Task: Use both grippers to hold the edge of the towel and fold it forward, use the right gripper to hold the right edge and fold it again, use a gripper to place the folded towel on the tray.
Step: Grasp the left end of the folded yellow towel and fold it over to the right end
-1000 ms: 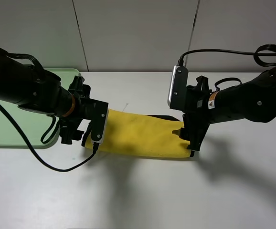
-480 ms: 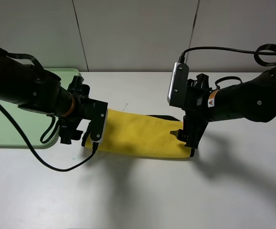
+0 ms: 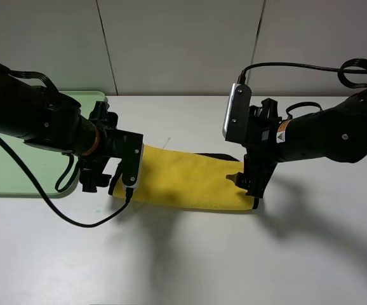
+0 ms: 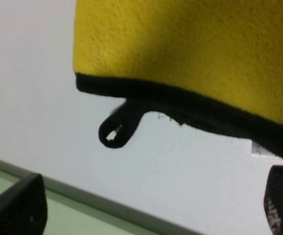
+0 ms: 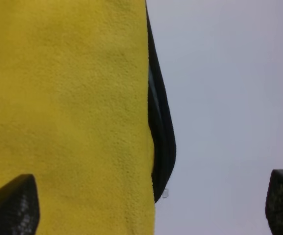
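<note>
Towel (image 3: 183,181) lay flat on the table (image 3: 183,254) as a narrow strip between the two arms, so I judged the forward fold done. The tray (image 3: 6,181) sat off its left end, near but not touching, with nothing on it. Left gripper (image 3: 102,181) was at the strip's left end, jaws spread wide and holding nothing. In the left wrist view its fingertips (image 4: 19,205) stood clear of the black edge (image 4: 190,105) and the corner loop (image 4: 116,128). Right gripper (image 3: 252,187) was over the right end, also spread and empty. In the right wrist view one of its fingertips (image 5: 11,203) was over yellow cloth and the other was past the trim. That straddle came from opening wider to let go of the right edge. Trim looked doubled there, so a pinch for the second fold would probably have to catch both layers.
</note>
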Available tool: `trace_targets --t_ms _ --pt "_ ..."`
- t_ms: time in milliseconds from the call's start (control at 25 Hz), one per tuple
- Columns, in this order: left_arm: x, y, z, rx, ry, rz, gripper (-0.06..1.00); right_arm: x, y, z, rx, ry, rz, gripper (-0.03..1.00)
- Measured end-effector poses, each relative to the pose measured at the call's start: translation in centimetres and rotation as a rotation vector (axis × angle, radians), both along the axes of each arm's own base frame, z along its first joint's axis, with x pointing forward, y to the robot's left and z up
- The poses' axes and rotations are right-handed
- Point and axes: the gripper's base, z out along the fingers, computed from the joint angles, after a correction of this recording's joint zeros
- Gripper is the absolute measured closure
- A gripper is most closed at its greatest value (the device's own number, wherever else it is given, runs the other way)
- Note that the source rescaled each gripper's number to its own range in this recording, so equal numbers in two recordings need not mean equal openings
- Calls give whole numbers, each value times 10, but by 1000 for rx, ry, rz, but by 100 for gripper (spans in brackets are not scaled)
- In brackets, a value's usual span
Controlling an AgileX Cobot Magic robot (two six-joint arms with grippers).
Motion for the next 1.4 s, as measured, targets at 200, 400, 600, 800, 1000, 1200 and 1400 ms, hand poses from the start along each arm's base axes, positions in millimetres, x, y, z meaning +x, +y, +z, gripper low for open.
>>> trace_targets --t_ms 200,400,600,800,1000,1200,1400 --pt "0 0 0 -2 0 3 2 -1 -1 -1 30 46 -65 -3" --pt "0 0 0 -4 0 6 1 -7 -5 16 122 86 -168 -3" --pt "0 1 0 -3 4 24 1 -23 -13 55 284 121 -291 -3" --pt "0 2 0 8 2 33 1 -51 -29 93 405 185 -416 -3" --pt "0 2 0 8 2 33 1 -89 -66 127 423 162 -615 -3" --pt "0 2 0 8 2 33 1 -136 -114 157 469 34 -813 -3" --pt "0 2 0 8 2 33 1 -185 -143 168 652 37 -876 -3"
